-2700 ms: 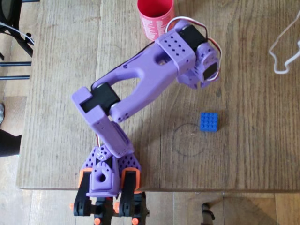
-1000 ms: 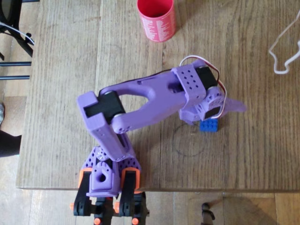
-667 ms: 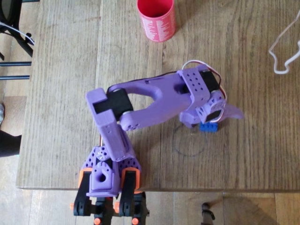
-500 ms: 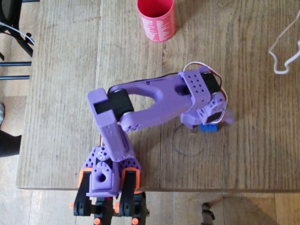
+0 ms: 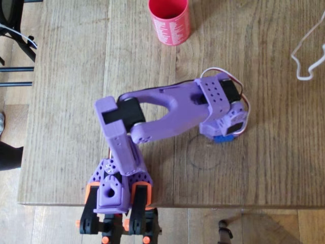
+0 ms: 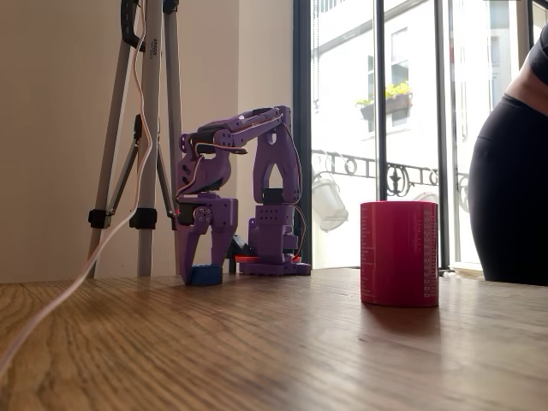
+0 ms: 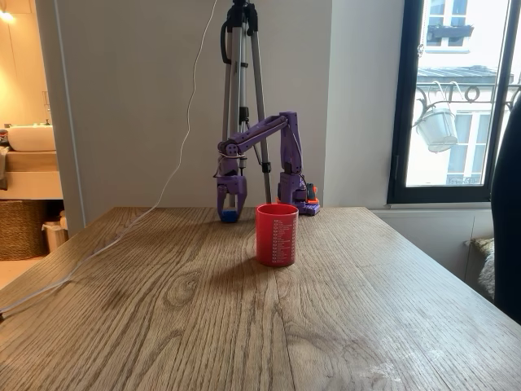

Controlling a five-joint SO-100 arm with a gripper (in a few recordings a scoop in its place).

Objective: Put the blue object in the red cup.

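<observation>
The blue object (image 5: 222, 138) lies on the wooden table, mostly covered from above by the purple wrist. In both fixed views the blue object (image 6: 205, 275) (image 7: 230, 217) rests on the tabletop between the two purple fingers. My gripper (image 5: 226, 132) (image 6: 204, 261) (image 7: 230, 208) points straight down and is shut on it. The red cup (image 5: 170, 23) stands upright at the table's far edge in the overhead view, well away from the gripper. It shows nearer the camera in both fixed views (image 6: 399, 253) (image 7: 277, 235).
A white cable (image 5: 307, 51) lies at the right side of the table. A tripod (image 7: 244, 81) stands behind the arm's base (image 5: 114, 195). A person (image 6: 514, 171) stands at the right edge. A thin drawn circle (image 5: 203, 152) marks the wood near the brick.
The arm swung from beside the cup down over the brick. The gripper's jaw, which stuck out to the right, has closed in against the brick.
</observation>
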